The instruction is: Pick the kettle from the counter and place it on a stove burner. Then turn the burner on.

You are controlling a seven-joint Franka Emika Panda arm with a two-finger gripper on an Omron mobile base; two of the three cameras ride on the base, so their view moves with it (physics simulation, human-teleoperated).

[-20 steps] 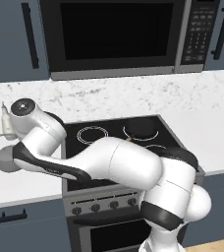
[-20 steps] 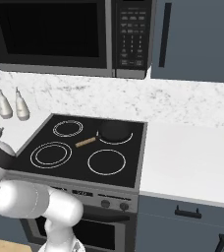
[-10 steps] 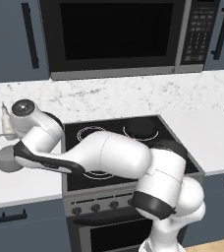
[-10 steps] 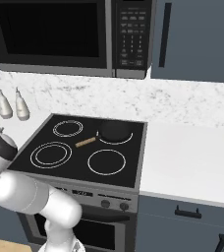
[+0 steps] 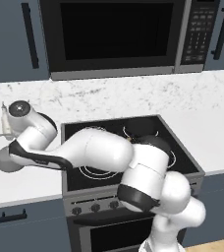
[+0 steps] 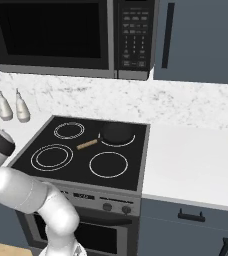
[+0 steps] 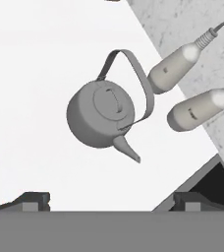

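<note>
The small grey kettle (image 7: 100, 120) stands upright on the white counter (image 7: 30, 74), its thin handle arched over the lid and its spout pointing toward the stove. My gripper (image 7: 111, 202) hovers above it, open, with nothing between its fingertips (image 7: 31, 199). From the left base view the kettle (image 5: 4, 160) peeks out from behind my outstretched hand, left of the cooktop. The large double-ring stove burner (image 6: 51, 156) lies at the front left of the black glass; my arm partly covers this stove burner (image 5: 92, 173) in the left base view.
Two white narrow-necked bottles (image 7: 175, 71) (image 7: 197, 110) stand close behind the kettle by the marble backsplash. A dark pan (image 6: 117, 132) with a wooden handle (image 6: 87, 144) sits on the back right burner. The stove knobs (image 6: 106, 206) line the front panel. A microwave (image 6: 56, 35) hangs overhead.
The hand has stayed over the kettle with its jaws open. The arm's elbow and shoulder have swung across the stove front. The kettle has not moved.
</note>
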